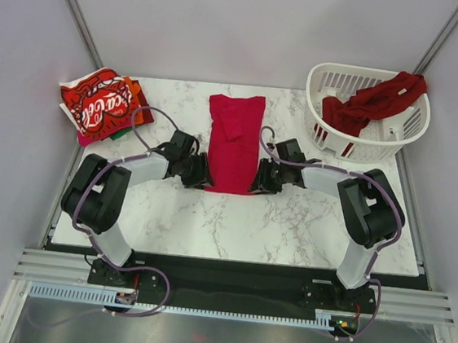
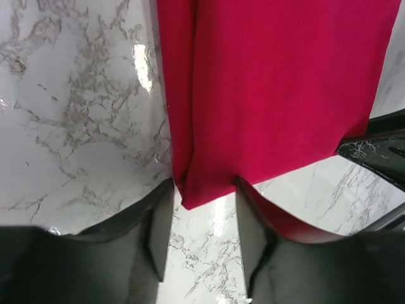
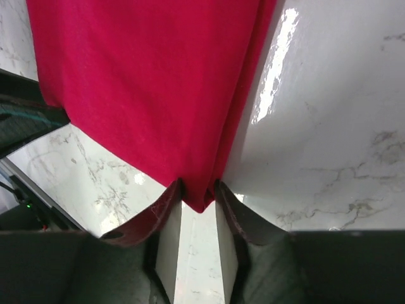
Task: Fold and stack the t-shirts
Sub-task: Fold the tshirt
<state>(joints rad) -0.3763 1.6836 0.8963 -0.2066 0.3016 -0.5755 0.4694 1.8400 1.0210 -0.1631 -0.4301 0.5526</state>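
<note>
The left gripper (image 2: 204,218) sits low on the marble table (image 2: 76,126) with its jaws part-way apart, straddling the near left corner of the bright red t-shirt (image 2: 278,95). The cloth tip lies between the fingertips and seems to touch both. Whether it is actually pinched, I cannot tell. The right gripper (image 3: 198,221) mirrors this at the near right corner with a narrower gap. Only the very point of the hem is between its tips, so a firm hold cannot be confirmed there either.

The shirt lies flat in the middle of the table as a long strip, already folded lengthwise, running away from the arms. A folded pile topped by the Coca-Cola t-shirt (image 1: 98,107) sits well to the left. A dark red t-shirt (image 1: 376,98) hangs over the rim of the white laundry basket (image 1: 337,75) at the far right.

The main risk, in my judgement, is the shallow bite. With so little cloth between the fingers, one corner could slip out on the lift, most likely the right one. The fold would then go skewed. The layered edges could also separate if only the top layer is caught.
</note>
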